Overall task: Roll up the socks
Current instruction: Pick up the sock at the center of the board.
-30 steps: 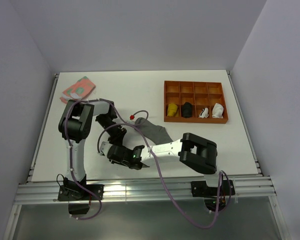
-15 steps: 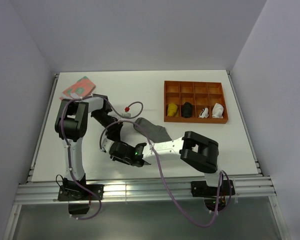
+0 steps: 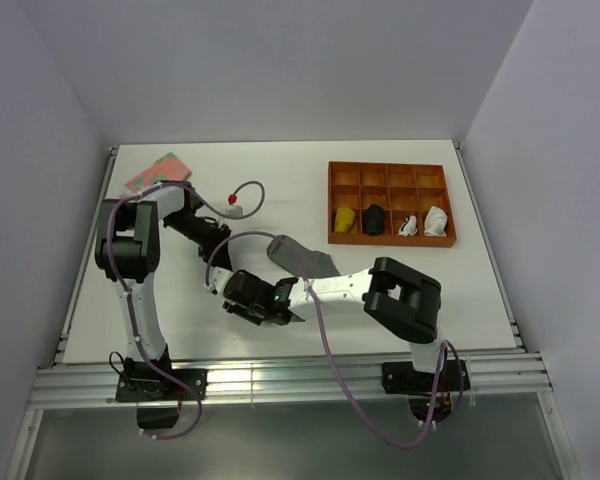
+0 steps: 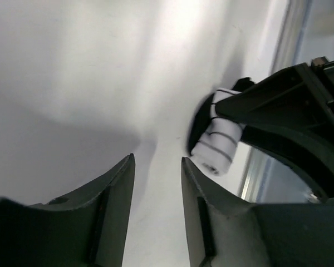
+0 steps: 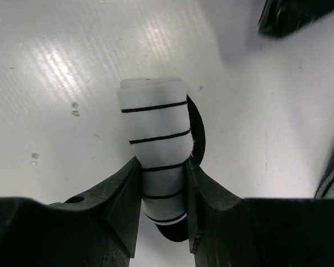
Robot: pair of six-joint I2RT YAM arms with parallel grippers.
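The white sock with thin black stripes [image 5: 155, 139] is rolled into a tight tube, its black cuff showing at the side. My right gripper [image 5: 162, 164] is shut on this roll, holding it just over the white table; in the top view the gripper [image 3: 236, 288] is at the front left-centre. The roll also shows in the left wrist view [image 4: 217, 146]. My left gripper [image 4: 157, 161] is open and empty, a short way from the roll; in the top view it [image 3: 218, 243] is behind the roll. The plain grey sock [image 3: 302, 257] lies flat beside the right forearm.
An orange compartment tray [image 3: 390, 175] at the back right holds a yellow bundle [image 3: 348, 219], a black bundle [image 3: 376, 219] and white bundles [image 3: 436, 221]. A pink and green packet [image 3: 158, 172] lies at the back left. A cable with a red end [image 3: 234, 200] loops by the left arm.
My left arm has drawn back toward the back, away from the roll. My right gripper has kept hold of the striped roll and stayed about where it was.
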